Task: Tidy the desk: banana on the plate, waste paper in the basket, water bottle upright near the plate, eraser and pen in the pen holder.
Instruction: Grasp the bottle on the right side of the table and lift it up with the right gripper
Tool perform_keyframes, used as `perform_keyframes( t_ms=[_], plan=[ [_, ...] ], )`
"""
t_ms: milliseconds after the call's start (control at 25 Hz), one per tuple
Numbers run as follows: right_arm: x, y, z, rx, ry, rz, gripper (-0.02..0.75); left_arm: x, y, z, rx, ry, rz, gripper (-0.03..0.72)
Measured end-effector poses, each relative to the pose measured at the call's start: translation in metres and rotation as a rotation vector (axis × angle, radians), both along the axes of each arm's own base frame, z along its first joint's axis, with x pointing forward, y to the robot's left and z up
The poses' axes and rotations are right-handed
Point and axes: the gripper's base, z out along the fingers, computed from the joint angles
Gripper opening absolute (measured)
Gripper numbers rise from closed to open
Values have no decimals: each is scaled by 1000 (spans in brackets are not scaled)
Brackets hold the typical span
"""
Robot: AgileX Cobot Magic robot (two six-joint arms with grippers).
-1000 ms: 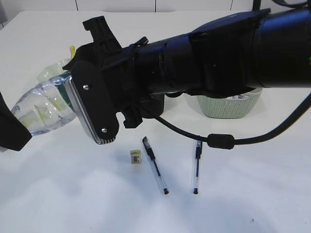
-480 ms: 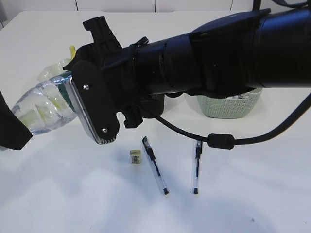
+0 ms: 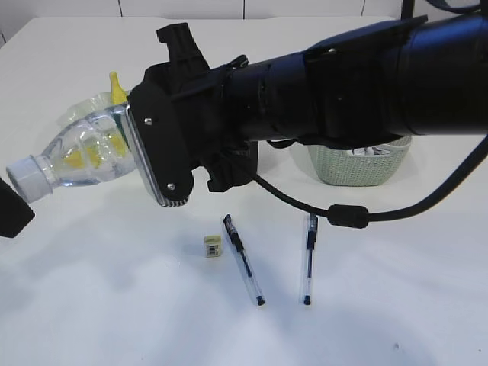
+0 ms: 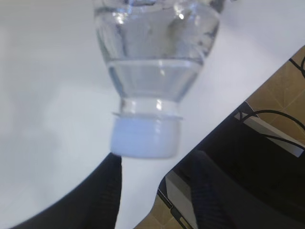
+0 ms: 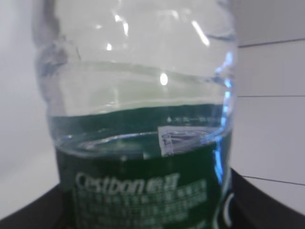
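Observation:
The water bottle hangs tilted above the desk, white cap pointing left. My right gripper is shut on its green-labelled body. My left gripper is open at the far left, its fingers just short of the cap and not touching it. Behind the bottle, the banana lies on the plate. The eraser and two pens lie on the desk in front. White paper shows inside the basket. The pen holder is hidden behind the arm.
My right arm spans the upper right of the exterior view, with its cable drooping above the pens. In the left wrist view the desk edge runs close by, with floor and black equipment beyond it.
My left gripper has let go of the bottle's cap end, opened and drawn back to the left. The right gripper has carried the bottle slightly right, and the cap is now uncovered.

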Motion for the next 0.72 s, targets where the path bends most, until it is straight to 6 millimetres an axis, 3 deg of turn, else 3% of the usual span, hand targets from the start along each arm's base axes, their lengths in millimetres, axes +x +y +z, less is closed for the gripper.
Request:
perform_keyframes(
  t_ms=[280, 720],
  plan=[
    [3, -3, -1, 5, 10, -39, 417, -7, 3, 11, -43, -75, 6, 337],
    [3, -2, 1, 108, 110, -90, 417, -5, 5, 13, -29, -109, 11, 337]
  ],
)
